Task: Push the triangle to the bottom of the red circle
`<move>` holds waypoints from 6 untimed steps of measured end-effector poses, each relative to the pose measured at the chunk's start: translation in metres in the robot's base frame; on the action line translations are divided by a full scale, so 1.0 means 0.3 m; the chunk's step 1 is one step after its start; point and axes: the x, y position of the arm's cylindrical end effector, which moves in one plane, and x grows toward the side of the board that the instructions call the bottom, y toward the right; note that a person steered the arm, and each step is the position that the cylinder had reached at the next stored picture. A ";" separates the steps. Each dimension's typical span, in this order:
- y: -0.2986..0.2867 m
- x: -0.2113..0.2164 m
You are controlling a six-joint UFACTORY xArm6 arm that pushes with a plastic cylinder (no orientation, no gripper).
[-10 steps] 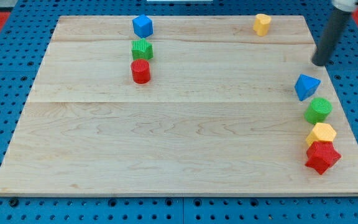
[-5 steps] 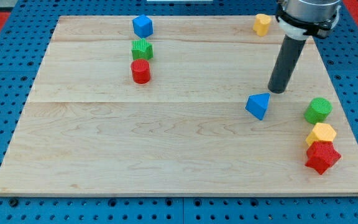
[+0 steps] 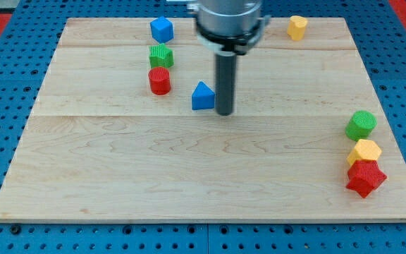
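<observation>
The blue triangle [image 3: 202, 97] lies on the wooden board [image 3: 189, 169], a little to the right of and slightly below the red circle [image 3: 159, 81]. My tip [image 3: 224, 112] stands right beside the triangle's right side, touching or nearly touching it. A gap about one block wide separates the triangle from the red circle.
A green block [image 3: 161, 56] sits just above the red circle, with a blue cube [image 3: 161, 29] above that. A yellow block [image 3: 297, 27] is at the top right. At the right edge stand a green circle [image 3: 360, 125], a yellow hexagon [image 3: 364, 151] and a red star [image 3: 365, 177].
My tip has swept from the board's right side leftward to the centre. The blue triangle has moved left with it, from near the green circle to beside the red circle.
</observation>
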 end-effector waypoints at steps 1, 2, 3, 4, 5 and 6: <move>-0.010 -0.076; -0.250 -0.101; -0.286 -0.098; -0.295 -0.058; -0.355 -0.050; -0.287 -0.050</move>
